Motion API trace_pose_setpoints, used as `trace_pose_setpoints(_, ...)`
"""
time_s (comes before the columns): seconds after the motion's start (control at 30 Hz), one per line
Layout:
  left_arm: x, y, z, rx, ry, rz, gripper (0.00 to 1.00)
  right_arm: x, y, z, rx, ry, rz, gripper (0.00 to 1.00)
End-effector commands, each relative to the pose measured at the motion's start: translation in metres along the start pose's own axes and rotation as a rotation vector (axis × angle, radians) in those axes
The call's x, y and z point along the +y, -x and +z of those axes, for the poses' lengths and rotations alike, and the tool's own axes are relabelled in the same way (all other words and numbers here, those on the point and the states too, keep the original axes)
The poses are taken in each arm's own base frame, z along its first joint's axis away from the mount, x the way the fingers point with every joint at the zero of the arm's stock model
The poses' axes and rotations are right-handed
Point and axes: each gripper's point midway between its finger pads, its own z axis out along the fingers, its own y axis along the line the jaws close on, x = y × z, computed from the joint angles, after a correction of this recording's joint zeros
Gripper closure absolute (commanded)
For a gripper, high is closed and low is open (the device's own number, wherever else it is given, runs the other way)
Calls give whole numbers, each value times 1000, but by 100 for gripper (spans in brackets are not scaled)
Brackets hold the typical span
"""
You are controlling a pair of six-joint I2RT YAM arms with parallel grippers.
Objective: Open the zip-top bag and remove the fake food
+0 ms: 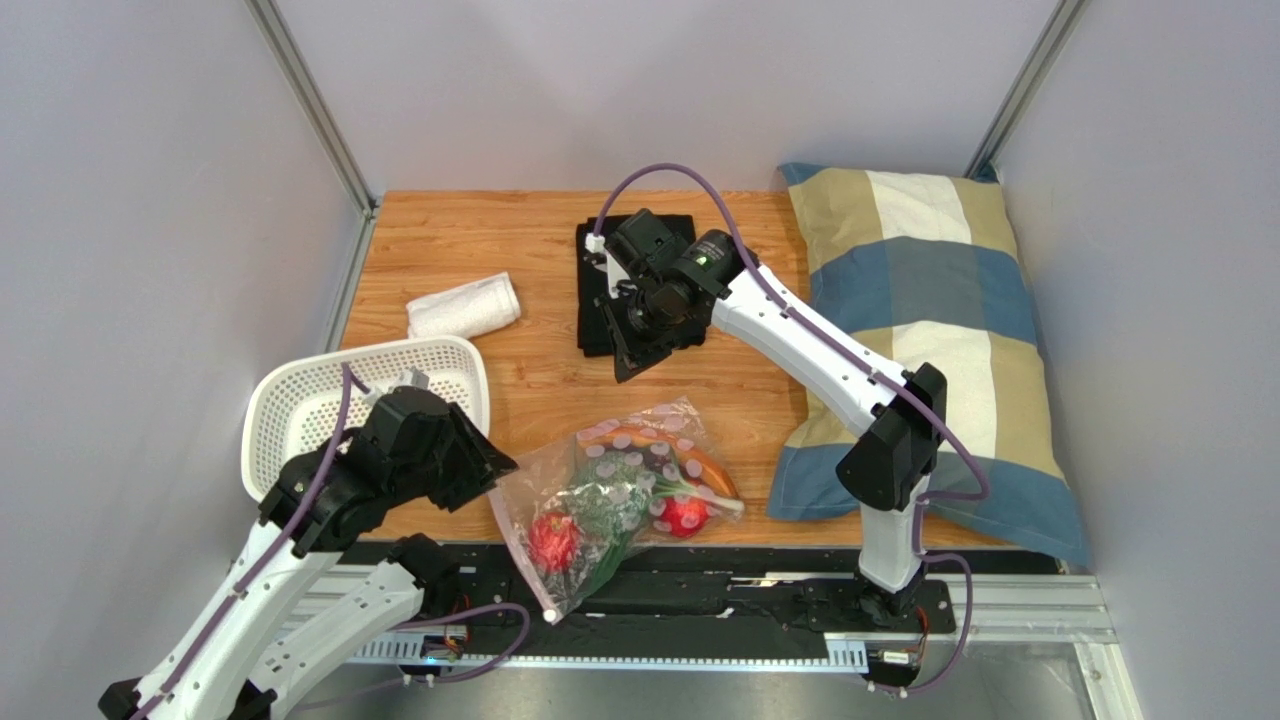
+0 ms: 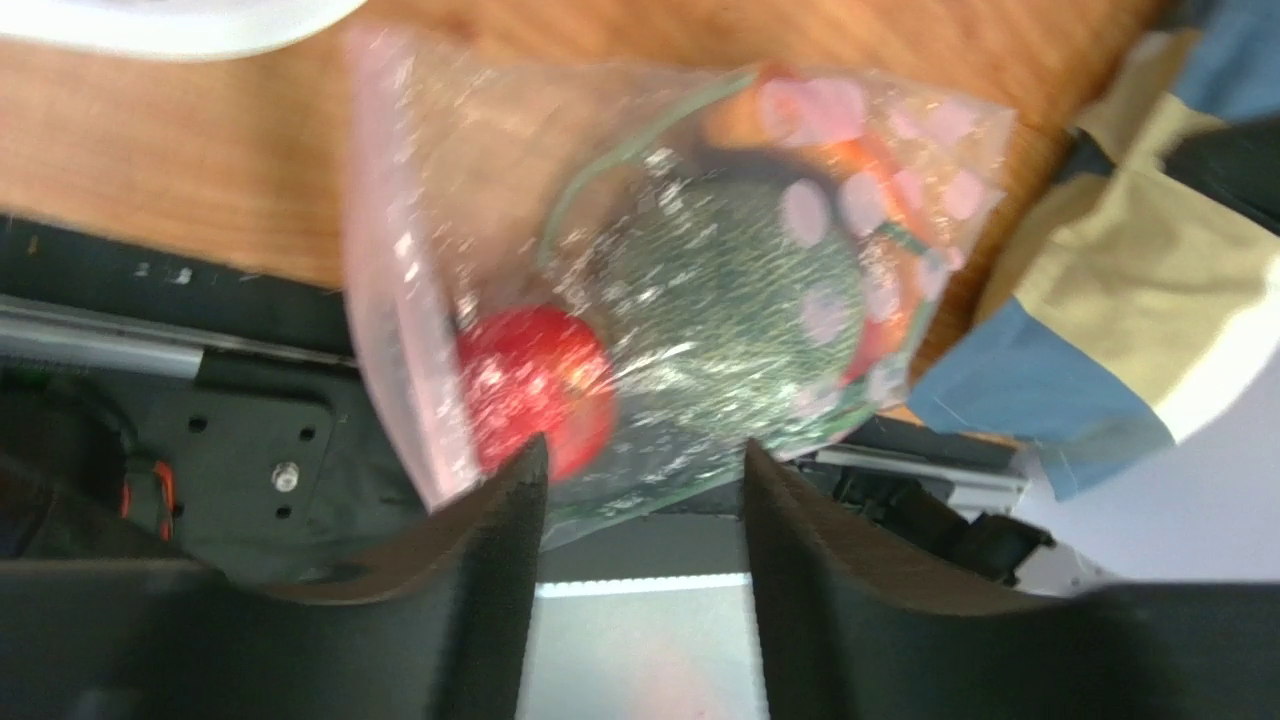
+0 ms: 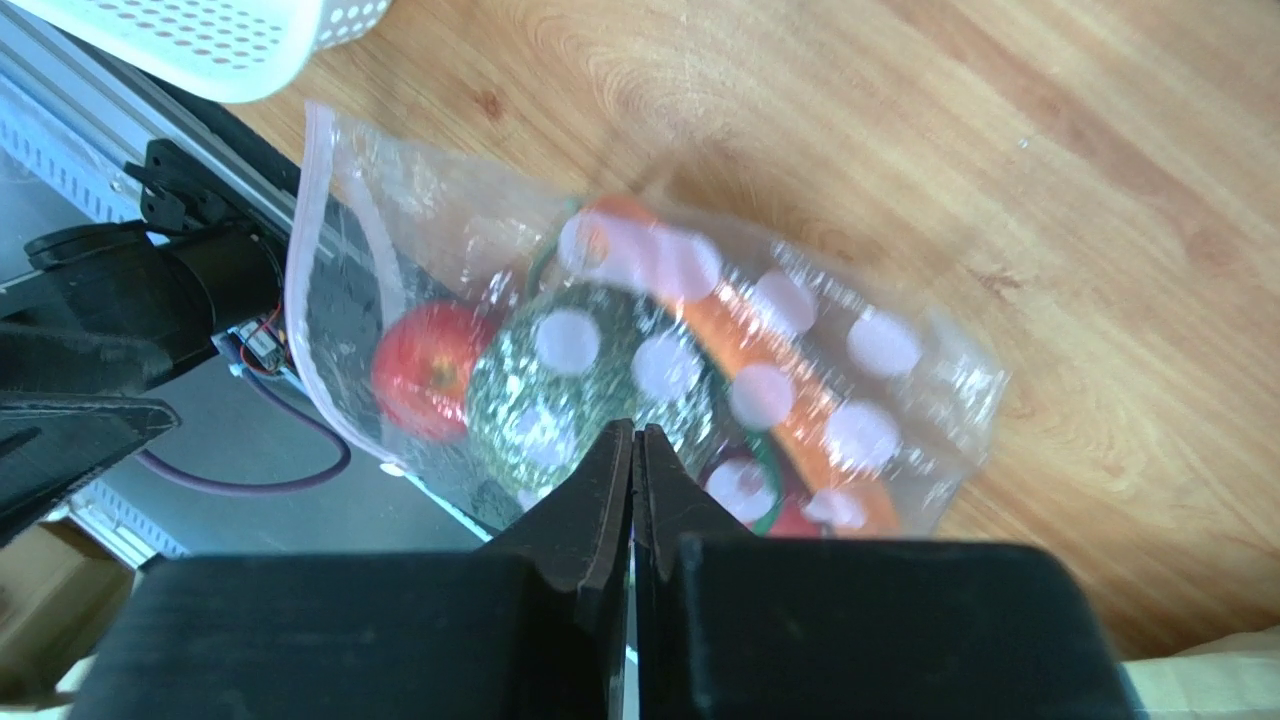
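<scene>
top view, bag: clear crinkly zip-top bag (image 1: 631, 465) with pink dots lies flat, just right of the white perforated basket (image 1: 376, 350)
top view, axis: diagonal, with the zip strip end at the near edge
top view, surface: wood-grain table (image 1: 496, 248), plain grey walls (image 1: 150, 225)
left wrist: left gripper (image 2: 639, 525) is spread; the fake food (image 2: 534, 390) is inside the bag, a glossy red round fruit and a green leafy bunch
right wrist: right gripper (image 3: 634, 480) is pressed together, nothing pinched

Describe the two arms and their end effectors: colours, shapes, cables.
The left arm and the right arm both have white tubular links with black joint housings. A purple cable runs along each one. The left end effector and the right end effector are matte black, each with two wedge-shaped fingers tapering to the tips. No markings are legible.
</scene>
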Motion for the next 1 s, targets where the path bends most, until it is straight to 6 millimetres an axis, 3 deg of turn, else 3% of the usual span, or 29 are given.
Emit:
trace_pose_setpoints(0.0,46,-18,7,53,187,-47,41,18,6,-21,-70,80,-3,98)
trace_pose_setpoints(0.1,50,-21,11,52,176,-78,37,17,2,-22,-68,83,-4,99)
trace_pose_setpoints(0.17,57,-18,17,19,191,-97,22,18,1,-22,-68,89,-7,100)
trace_pose_setpoints(0.23,59,-17,26,-3,180,-114,20,19,0,-23,-72,96,-7,100)
trace_pose_setpoints(0.3,53,-18,37,-6,128,-123,19,21,1,-23,-74,106,-9,100)
trace_pose_setpoints(0.33,59,-24,48,9,140,-123,18,21,0,-23,-74,107,-12,100)
trace_pose_setpoints(0.4,44,-27,61,30,54,-117,18,22,0,-23,-72,113,-16,100)
trace_pose_setpoints(0.47,44,-34,72,53,31,-122,18,22,-1,-24,-68,113,-19,100)
trace_pose_setpoints(0.6,30,-15,83,-55,-66,-78,24,23,-7,-21,-49,124,-17,100)
trace_pose_setpoints(0.63,31,-13,85,-72,-72,-58,30,22,-8,-22,-46,126,-11,100)
trace_pose_setpoints(0.67,29,-7,83,-102,-89,-43,35,22,-13,-19,-31,122,-13,92)
trace_pose_setpoints(0.7,20,-3,82,-122,-136,-31,42,20,-17,-18,-21,112,-9,76)
trace_pose_setpoints(0.73,14,-1,80,-136,-171,-14,60,18,-21,-18,-13,97,-6,55)
trace_pose_setpoints(0.77,8,1,77,-146,-207,9,71,12,-28,-19,-11,47,-9,23)
trace_pose_setpoints(0.8,-3,5,72,-162,-254,24,82,9,-31,-21,-16,33,-14,12)
trace_pose_setpoints(0.83,-8,6,69,-169,-281,42,99,10,-34,-23,-24,34,-21,6)
trace_pose_setpoints(0.87,-17,8,66,-173,-318,57,100,12,-39,-29,-48,54,-31,0)
trace_pose_setpoints(0.97,-41,7,54,-147,-402,98,100,24,-36,-40,-154,112,-75,0)
